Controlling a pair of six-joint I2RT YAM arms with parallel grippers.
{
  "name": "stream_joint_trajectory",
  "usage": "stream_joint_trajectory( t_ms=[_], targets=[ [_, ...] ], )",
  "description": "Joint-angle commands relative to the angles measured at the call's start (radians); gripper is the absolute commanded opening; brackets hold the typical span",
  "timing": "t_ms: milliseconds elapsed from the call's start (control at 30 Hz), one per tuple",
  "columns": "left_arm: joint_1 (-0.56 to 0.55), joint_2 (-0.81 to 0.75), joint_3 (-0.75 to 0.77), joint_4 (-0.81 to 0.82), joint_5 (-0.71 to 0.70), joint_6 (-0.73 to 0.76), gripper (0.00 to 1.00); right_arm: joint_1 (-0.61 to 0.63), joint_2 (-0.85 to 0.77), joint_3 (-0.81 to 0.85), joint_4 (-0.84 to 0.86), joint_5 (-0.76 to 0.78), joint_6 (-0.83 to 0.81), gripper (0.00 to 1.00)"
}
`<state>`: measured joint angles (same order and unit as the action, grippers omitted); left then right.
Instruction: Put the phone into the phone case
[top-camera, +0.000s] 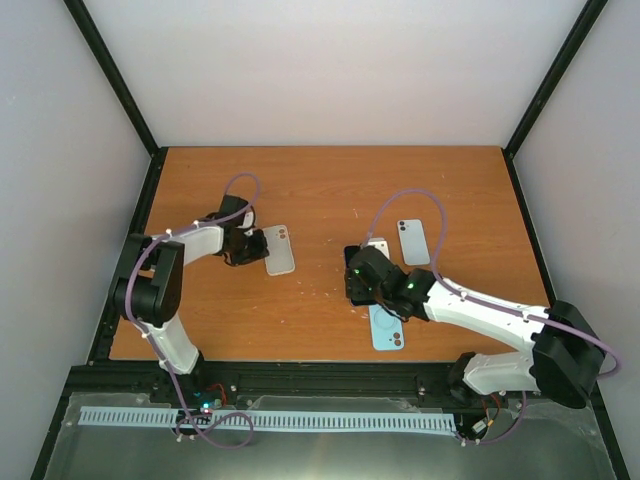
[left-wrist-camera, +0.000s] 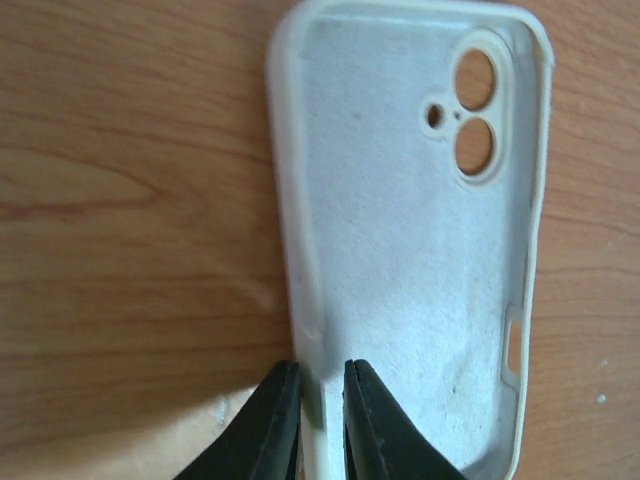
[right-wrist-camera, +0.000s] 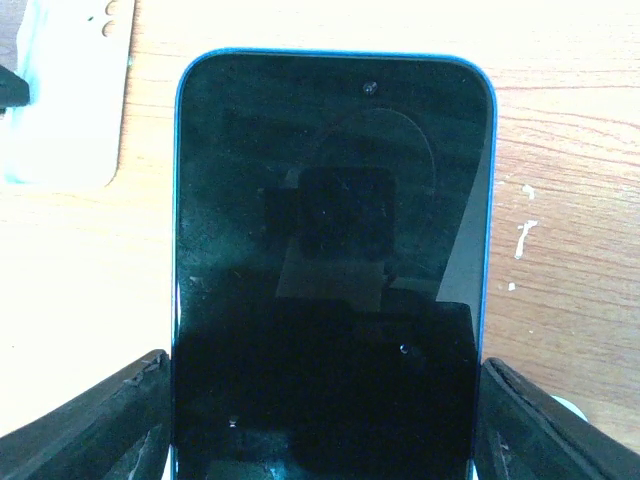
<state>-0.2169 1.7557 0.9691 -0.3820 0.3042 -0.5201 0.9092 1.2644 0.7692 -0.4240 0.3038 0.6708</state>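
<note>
The white phone case (left-wrist-camera: 410, 250) lies open side up on the wooden table, its camera holes at the far end. My left gripper (left-wrist-camera: 322, 400) is shut on the case's left side wall, one finger outside it and one inside. In the top view this gripper (top-camera: 247, 246) sits just left of the case (top-camera: 279, 250). The phone (right-wrist-camera: 330, 200) has a black screen and a blue rim. It faces up between the fingers of my right gripper (right-wrist-camera: 325, 410), which is shut on its two long edges. That gripper (top-camera: 366, 276) is right of the table's middle. The pale case (right-wrist-camera: 65, 90) also shows at the right wrist view's top left.
A light blue phone-shaped item (top-camera: 388, 328) lies near the front edge below my right gripper. Another one (top-camera: 414, 241) lies farther back on the right. Black frame posts and white walls bound the table (top-camera: 320, 190).
</note>
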Motion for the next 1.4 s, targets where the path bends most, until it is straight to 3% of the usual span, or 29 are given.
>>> stream_joint_trajectory(
  t_ms=[0, 133, 433, 633, 767, 1033, 1133, 1367],
  targets=[
    [-0.044, -0.053, -0.026, -0.004, -0.008, -0.01, 0.1, -0.004, -0.053, 0.001, 0.02, 0.039, 0.034, 0.59],
    [-0.094, -0.084, -0.063, -0.006, -0.02, -0.033, 0.01, -0.004, -0.093, -0.017, 0.045, 0.001, 0.046, 0.59],
    [-0.247, -0.19, -0.164, 0.011, 0.001, -0.155, 0.02, -0.005, -0.094, -0.035, 0.112, -0.154, 0.108, 0.59],
    [-0.274, -0.278, -0.28, 0.127, 0.1, -0.269, 0.3, -0.004, -0.006, -0.022, 0.222, -0.256, 0.153, 0.59],
    [-0.26, -0.401, -0.293, 0.099, 0.045, -0.292, 0.44, -0.004, 0.107, 0.046, 0.275, -0.32, 0.141, 0.58],
    [-0.041, -0.634, -0.329, 0.073, 0.127, -0.253, 0.7, -0.005, 0.356, 0.255, 0.298, -0.42, 0.036, 0.59],
    [0.028, -0.667, -0.347, 0.093, 0.208, -0.255, 0.87, -0.006, 0.46, 0.335, 0.287, -0.439, -0.001, 0.59],
    [0.11, -0.678, -0.36, 0.09, 0.267, -0.25, 0.87, -0.017, 0.621, 0.487, 0.254, -0.483, -0.026, 0.58]
  ],
)
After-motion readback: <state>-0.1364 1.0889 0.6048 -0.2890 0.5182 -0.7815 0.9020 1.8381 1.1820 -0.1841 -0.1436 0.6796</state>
